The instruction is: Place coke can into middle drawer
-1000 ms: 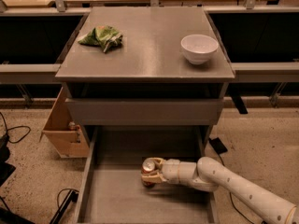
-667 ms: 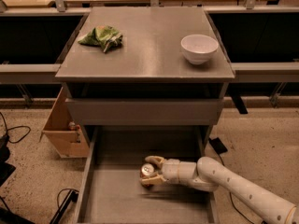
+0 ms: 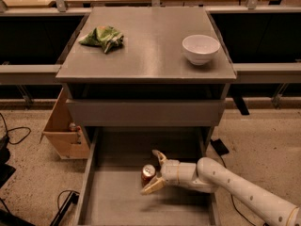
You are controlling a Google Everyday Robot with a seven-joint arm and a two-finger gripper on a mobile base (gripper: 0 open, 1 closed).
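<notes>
The coke can [image 3: 148, 173] stands upright on the flat grey floor of the pulled-out middle drawer [image 3: 117, 197], near its middle. My gripper [image 3: 154, 172] reaches in from the right on a white arm. Its fingers are spread open on either side of the can, one finger [image 3: 159, 157] behind it and one [image 3: 152, 187] in front. I cannot tell whether the fingers still touch the can.
A green snack bag [image 3: 104, 36] and a white bowl [image 3: 201, 48] lie on the cabinet top [image 3: 146, 41]. A closed drawer front [image 3: 146, 112] sits above the open drawer. A cardboard box [image 3: 66, 128] stands at the cabinet's left. Cables lie on the floor at left.
The gripper was shut around the can a second ago. Its fingers have since spread apart, and the can now stands on the drawer floor between them.
</notes>
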